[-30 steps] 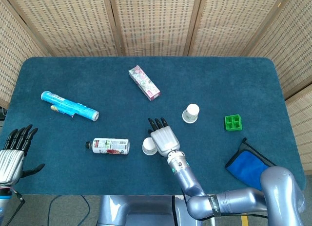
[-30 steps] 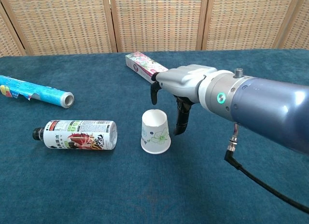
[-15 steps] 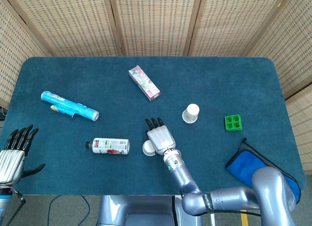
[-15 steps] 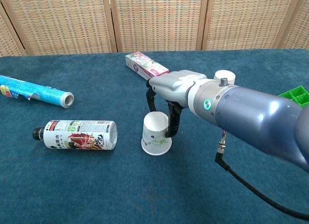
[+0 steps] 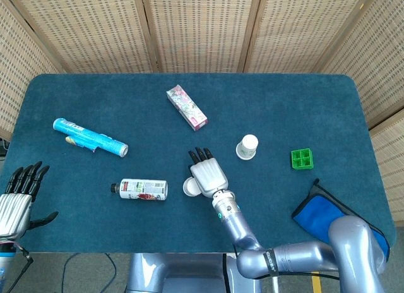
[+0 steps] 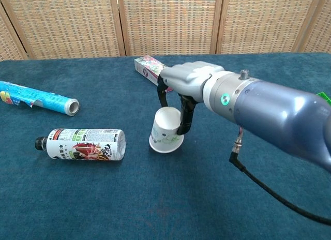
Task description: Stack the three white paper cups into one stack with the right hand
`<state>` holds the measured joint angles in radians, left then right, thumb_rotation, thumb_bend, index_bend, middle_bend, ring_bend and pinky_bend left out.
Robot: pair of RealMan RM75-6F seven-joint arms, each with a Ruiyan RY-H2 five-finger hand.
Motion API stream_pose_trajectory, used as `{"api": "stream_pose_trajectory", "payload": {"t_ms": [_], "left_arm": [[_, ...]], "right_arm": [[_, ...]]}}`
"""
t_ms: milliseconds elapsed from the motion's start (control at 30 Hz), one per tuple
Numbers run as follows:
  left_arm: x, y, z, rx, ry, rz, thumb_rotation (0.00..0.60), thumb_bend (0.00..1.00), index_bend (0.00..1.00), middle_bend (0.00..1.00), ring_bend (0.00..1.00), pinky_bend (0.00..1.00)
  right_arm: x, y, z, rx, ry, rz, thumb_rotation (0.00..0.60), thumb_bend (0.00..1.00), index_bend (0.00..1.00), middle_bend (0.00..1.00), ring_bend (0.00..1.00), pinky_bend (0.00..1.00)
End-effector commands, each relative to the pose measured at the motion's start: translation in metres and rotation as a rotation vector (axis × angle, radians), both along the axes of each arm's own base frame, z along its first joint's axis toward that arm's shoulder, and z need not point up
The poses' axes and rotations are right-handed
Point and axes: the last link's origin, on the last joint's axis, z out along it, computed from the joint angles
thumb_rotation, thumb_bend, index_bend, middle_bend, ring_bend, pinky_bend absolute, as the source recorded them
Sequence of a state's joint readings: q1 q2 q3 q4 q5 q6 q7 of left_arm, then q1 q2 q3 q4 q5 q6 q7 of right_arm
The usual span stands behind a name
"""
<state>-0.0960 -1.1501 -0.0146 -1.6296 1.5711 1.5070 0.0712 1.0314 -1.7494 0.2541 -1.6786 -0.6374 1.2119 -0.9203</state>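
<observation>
Legible text on the bottle.

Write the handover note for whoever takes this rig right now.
The left hand is open and idle, far left.
The right hand grips the near cup, fingers on both sides; the cup is tilted.
The far cup stands apart, further right. A third cup cannot be made out.
Done: no stacking visible.
Left: set the near cup on the far cup, then find the third.
</observation>
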Motion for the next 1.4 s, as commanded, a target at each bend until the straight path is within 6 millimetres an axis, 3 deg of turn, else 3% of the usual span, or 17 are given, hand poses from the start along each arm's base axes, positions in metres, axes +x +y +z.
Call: {"api": "stream_pose_trajectory", "payload": {"t_ms": [33,167,233,333,533,833,1400], "left_arm": [[0.0,0.0,0.0,0.0,0.0,-0.002,0.6,0.01,0.0,0.0,0.0,0.0],[0.001,-0.001,0.0,0.002,0.0,-0.002,0.6,0.01,0.0,0.0,0.0,0.0],[0.0,0.0,0.0,0.003,-0.001,0.002,0.6,0.01,0.0,0.0,0.0,0.0],[0.0,0.0,-0.001,0.001,0.003,0.002,0.6,0.01,0.0,0.0,0.0,0.0],[0.002,-0.001,-0.003,-0.007,0.01,-0.004,0.6,0.01,0.0,0.0,0.0,0.0],[0.004,-0.003,-0.006,-0.014,0.018,-0.006,0.6,0.01,0.0,0.0,0.0,0.0],[0.004,-0.002,-0.01,-0.026,0.029,-0.001,0.6,0.01,0.0,0.0,0.0,0.0]], "right_arm": [[0.0,-0.01,0.023,-0.064,0.006,0.001,0.6,0.23,0.6,0.2,0.06,0.15],[-0.006,-0.021,0.044,-0.122,0.025,-0.015,0.6,0.23,0.6,0.19,0.06,0.15],[-0.016,-0.034,0.067,-0.198,0.036,-0.043,0.6,0.23,0.6,0.19,0.06,0.15],[-0.024,-0.04,0.085,-0.241,0.046,-0.063,0.6,0.23,0.6,0.19,0.07,0.15],[-0.041,-0.052,0.107,-0.304,0.081,-0.097,0.6,0.23,0.6,0.2,0.07,0.15],[-0.069,-0.064,0.104,-0.275,0.09,-0.18,0.6,0.23,0.6,0.2,0.08,0.16],[-0.092,-0.087,0.107,-0.321,0.115,-0.207,0.6,0.23,0.59,0.19,0.08,0.16]]}}
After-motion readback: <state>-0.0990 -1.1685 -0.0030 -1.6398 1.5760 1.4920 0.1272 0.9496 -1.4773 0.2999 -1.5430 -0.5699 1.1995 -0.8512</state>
